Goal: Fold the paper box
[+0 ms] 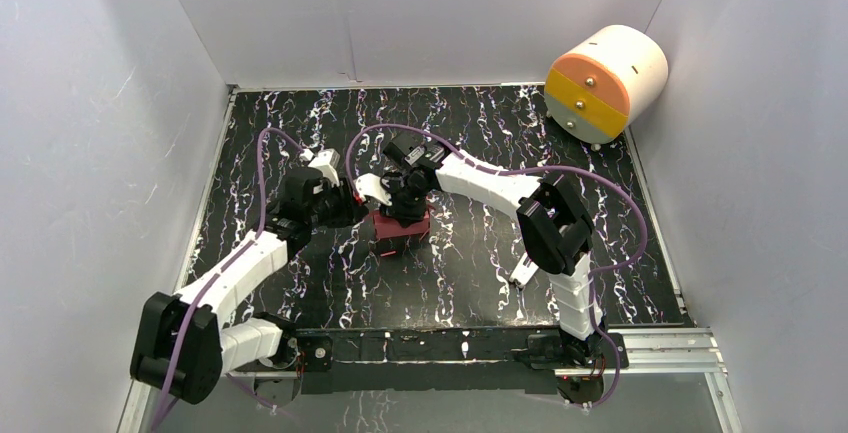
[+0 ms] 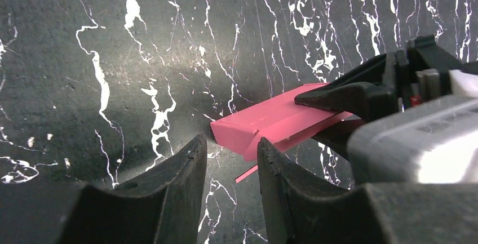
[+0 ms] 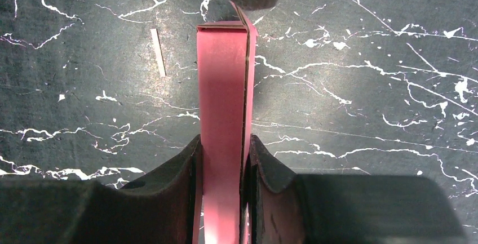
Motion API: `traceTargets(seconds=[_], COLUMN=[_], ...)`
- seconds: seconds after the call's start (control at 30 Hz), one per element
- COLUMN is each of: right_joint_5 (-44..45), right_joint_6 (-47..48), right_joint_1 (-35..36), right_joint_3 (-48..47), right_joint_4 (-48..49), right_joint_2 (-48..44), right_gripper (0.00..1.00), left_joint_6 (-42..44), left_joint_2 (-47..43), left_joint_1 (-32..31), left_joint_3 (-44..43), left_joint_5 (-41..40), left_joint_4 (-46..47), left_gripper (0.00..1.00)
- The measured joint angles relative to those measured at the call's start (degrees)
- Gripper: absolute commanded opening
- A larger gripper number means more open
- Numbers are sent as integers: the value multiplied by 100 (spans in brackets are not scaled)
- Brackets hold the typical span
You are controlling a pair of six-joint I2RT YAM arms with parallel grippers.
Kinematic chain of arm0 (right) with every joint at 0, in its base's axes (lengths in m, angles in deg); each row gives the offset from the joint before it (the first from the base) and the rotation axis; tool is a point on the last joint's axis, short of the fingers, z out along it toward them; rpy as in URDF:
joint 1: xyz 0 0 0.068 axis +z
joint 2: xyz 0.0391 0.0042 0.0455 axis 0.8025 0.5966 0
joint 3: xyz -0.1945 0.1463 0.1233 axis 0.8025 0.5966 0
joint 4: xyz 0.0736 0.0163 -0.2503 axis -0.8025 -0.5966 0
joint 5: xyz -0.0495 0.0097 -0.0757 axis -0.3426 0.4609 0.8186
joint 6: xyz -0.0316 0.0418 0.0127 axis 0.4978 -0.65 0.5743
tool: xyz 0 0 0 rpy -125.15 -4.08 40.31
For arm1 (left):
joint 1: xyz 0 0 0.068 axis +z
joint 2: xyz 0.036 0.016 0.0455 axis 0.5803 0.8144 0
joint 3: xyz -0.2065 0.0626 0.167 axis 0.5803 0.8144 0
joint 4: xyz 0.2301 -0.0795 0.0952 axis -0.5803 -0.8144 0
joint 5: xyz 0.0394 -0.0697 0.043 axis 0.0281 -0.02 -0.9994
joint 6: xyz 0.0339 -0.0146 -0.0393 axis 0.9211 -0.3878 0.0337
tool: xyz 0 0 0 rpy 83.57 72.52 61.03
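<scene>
Firmly, right fingers (image 3: pixel 175 168) pinched the pink paper box (image 3: pixel 221 97), left fingers (image 2: pixel 177 171) stood apart, just beside its corner

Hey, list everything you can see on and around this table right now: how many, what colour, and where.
paper box: one, pink-red, middle of the table, between both claws
cylinder: one, white with orange and yellow front, far right corner
thin strip: one, pink-red, flat on the table beside the box
table: one, black with white veining
rail: one, silver, near edge
left claw: one, black, open at the box's end
right claw: one, black, shut on the box
</scene>
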Motion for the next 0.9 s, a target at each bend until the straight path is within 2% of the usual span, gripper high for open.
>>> traceTargets(seconds=[0.4,0.73,0.9], right_joint_5=[-13,-15,-13], right_joint_6=[-20,-28,-61], right_joint_1=[-11,-9,-4], right_joint_3=[48,70,70], right_joint_4=[26,37,48], right_joint_2=[-24,-39,-39], right_gripper=[8,6,5], left_joint_6=[-280,-688,-734], left_joint_2=[490,415,374], left_joint_1=[9,9,9], left_joint_3=[-4,-4,-48], left_joint_5=[363,487,420], left_joint_4=[380,380,210], left_gripper=[29,29,33])
